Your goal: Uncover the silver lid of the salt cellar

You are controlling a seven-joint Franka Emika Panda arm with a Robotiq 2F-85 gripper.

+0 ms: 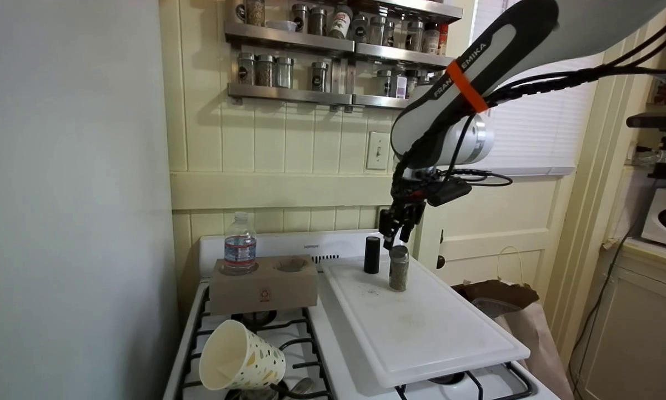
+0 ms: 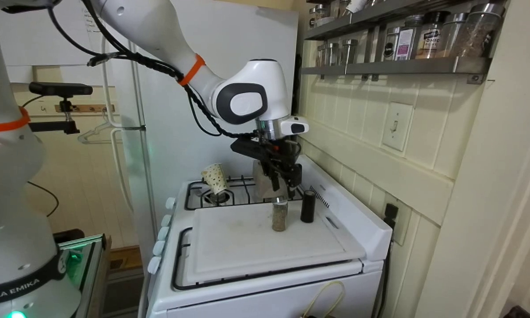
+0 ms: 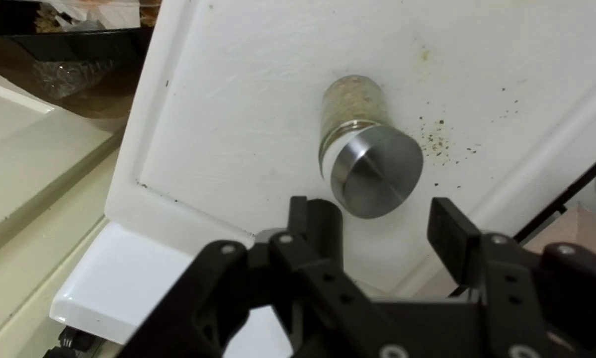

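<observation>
Silver lid [image 3: 377, 171] sits on the salt cellar [image 3: 355, 102], which stands on the board [image 3: 238, 124]. The gripper [image 3: 370, 226], fingers [image 3: 449, 243] apart, is just above. On the arm [image 1: 491, 47] one reads "FRAN" and "EMIKA".

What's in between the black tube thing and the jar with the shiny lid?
Just bare white board between the black tube and the jar; both exterior views show it.

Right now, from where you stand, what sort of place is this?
Almost certainly a kitchen, probably in a home. What shows it: the boxy white stove, the rectangular white cutting board lying on it, and the rows of clear cylindrical silver-lidded jars, which seem to be spice jars.
</observation>
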